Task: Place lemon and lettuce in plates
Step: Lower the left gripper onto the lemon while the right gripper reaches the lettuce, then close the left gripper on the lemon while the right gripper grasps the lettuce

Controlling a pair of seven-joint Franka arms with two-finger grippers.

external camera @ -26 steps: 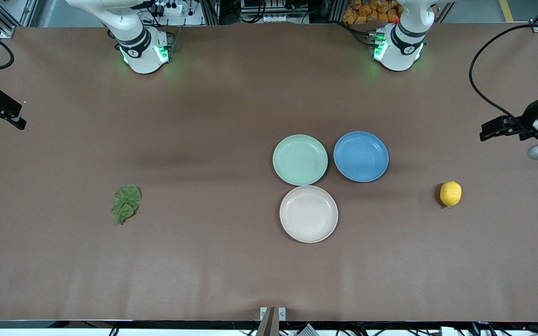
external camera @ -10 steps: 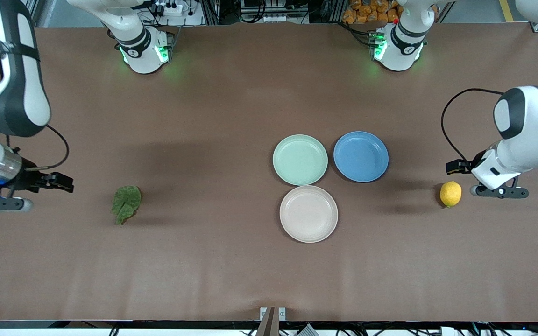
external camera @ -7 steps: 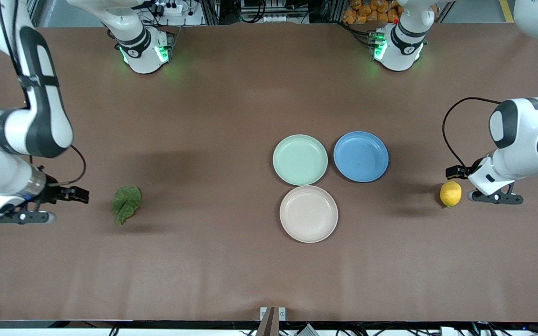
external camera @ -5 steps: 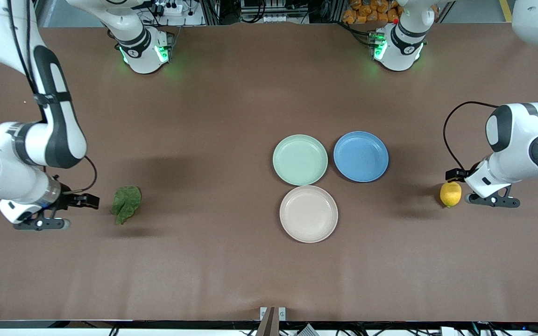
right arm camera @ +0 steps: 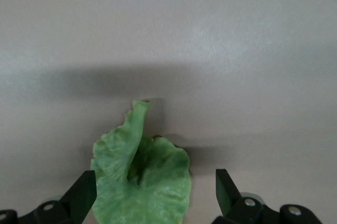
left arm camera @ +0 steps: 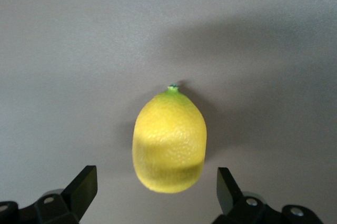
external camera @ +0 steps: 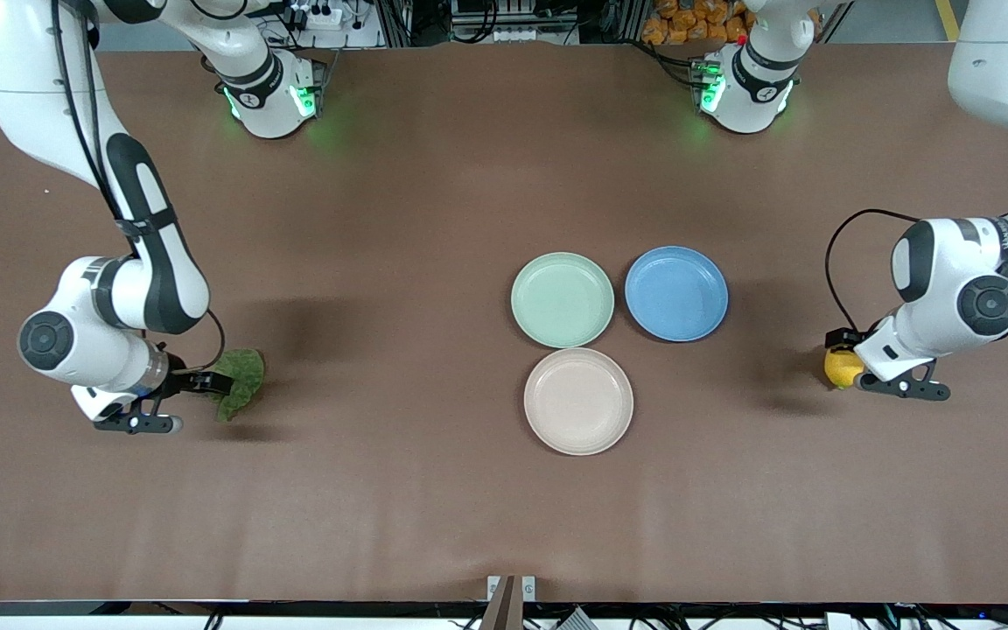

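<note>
The left gripper hangs low over the lemon, fingers spread wide either side of it (nothing gripped). The lemon lies on the table at about 3 o'clock of the beige plate, well apart. The right gripper, equally wide open, is over the edge of the lettuce, which lies at 9 o'clock of that plate. The green plate touches the beige one at its 12 o'clock, beside a blue plate.

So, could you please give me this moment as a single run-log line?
left pincer: open, above lemon | right pincer: open, at lettuce | green plate, beige plate: empty
</note>
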